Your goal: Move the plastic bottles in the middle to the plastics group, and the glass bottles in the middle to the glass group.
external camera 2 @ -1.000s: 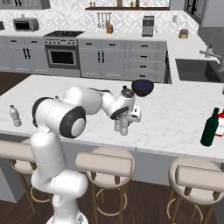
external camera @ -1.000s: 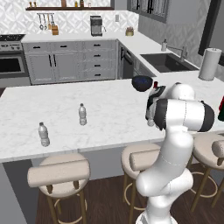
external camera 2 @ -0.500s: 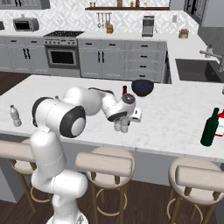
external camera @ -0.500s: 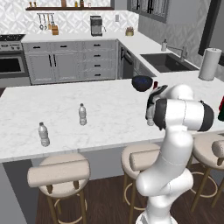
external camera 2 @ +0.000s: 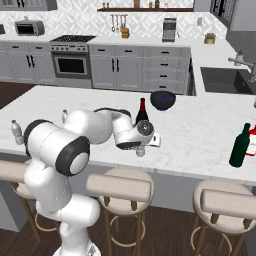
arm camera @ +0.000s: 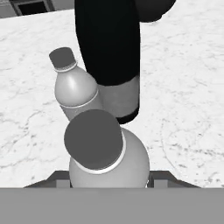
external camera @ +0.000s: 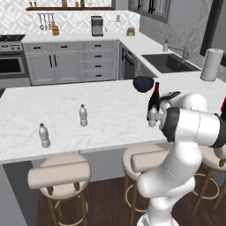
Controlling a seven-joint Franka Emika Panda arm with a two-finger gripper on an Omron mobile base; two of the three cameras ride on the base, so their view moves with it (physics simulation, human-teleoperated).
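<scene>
Close up in the hand view, a clear plastic bottle (arm camera: pixel 105 153) with a dark grey cap sits between my finger tips, and my gripper (arm camera: pixel 107 178) is shut on it. A second plastic bottle (arm camera: pixel 74 89) stands just behind it, beside the dark red glass bottle (arm camera: pixel 111 52). From the base, the gripper (external camera: pixel 158 114) holds the plastic bottle (external camera: pixel 152 117) in front of the glass bottle (external camera: pixel 154 97) at the island's middle. The plastics group (external camera: pixel 83 115) (external camera: pixel 43 135) stands on the left. A dark green bottle (external camera 2: pixel 240 145) of the glass group stands on the right.
A dark blue bowl (external camera: pixel 143 84) sits just behind the glass bottle. A white paper-towel roll (external camera: pixel 211 64) stands at the far right near the sink (external camera: pixel 167 62). Stools (external camera: pixel 59 174) line the island's front edge. Bare marble (external camera: pixel 114 110) lies between the middle and the plastics group.
The jaws have closed from open onto the near plastic bottle. The arm has moved lower, but the bottles have hardly shifted.
</scene>
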